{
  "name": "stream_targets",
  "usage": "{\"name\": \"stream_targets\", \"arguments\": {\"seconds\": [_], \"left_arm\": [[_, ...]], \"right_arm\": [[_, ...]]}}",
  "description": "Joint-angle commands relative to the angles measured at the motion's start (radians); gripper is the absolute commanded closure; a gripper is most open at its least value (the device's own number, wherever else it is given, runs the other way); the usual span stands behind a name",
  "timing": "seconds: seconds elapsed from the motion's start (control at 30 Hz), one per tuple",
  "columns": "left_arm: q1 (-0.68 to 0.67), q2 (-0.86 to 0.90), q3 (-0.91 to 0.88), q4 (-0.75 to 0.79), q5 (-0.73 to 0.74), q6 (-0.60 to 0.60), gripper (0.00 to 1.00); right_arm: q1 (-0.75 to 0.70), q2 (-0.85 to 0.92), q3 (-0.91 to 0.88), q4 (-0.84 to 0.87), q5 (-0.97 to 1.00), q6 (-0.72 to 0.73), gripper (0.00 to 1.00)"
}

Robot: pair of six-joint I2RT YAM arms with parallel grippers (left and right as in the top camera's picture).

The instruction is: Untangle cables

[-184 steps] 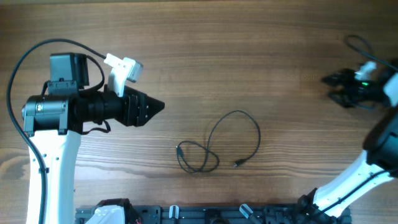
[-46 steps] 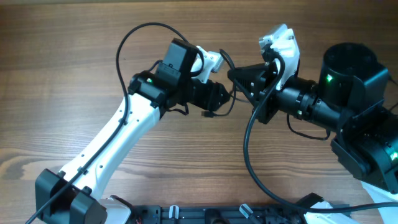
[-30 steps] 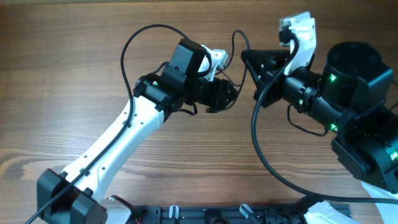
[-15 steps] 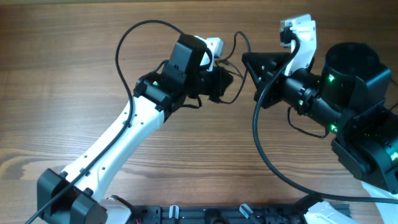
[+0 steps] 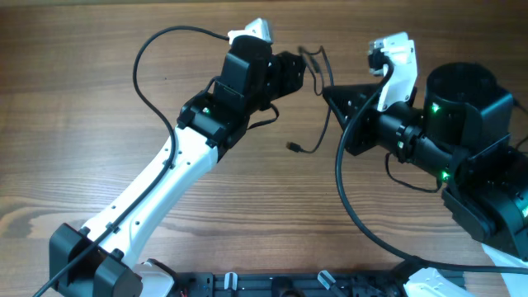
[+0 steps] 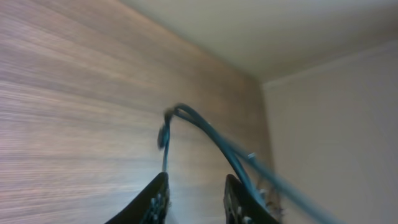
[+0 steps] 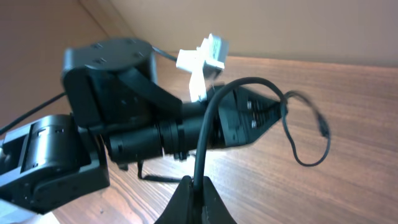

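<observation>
- As the left wrist view showed it, the left gripper (image 6: pixel 197 182) had its fingers a narrow way apart, with bare wood between them; the cable (image 6: pixel 208 130) rose past their tips in a blurred arch, one strand dropping close beside the left finger; we could not tell whether either finger bore on it.
- The right gripper (image 7: pixel 193 184) was closed to a point; the cord ran straight out from its tips and curved over toward the nose of the left gripper, so we judged it pinched there.
- From overhead the two grippers hung nose toward nose, near each other above the far middle of the table (image 5: pixel 99 49); the cable bridged the gap between them, and its lower stretch fell away to a plug (image 5: pixel 293 147) down by the wood, apart from both.
- We judged the step in hand to be parting the loops between two holds; to do it well, the left fingers would need a sure pinch on a single strand, not on two crossed ones, before any pull.
- We thought the draw should be slow and sideways, with the right hold as the anchor; the plug end should hang free so that it can slip through a loop, not cinch a knot.
- The thick arm lead (image 5: pixel 337 177) hung close by; we reckoned it the likeliest thing to snag.
</observation>
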Motion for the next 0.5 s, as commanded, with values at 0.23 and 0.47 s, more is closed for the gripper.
{"name": "stream_targets", "arguments": {"seconds": [0.23,0.47], "left_arm": [[-0.001,0.002,0.000,0.282,0.251,-0.077,0.73],[0.001,0.002,0.000,0.188,0.321,-0.059,0.76]], "right_arm": [[0.000,-0.018,0.005,-0.004,-0.092,0.000,0.96],[0.000,-0.018,0.005,0.001,-0.075,-0.033,0.95]]}}
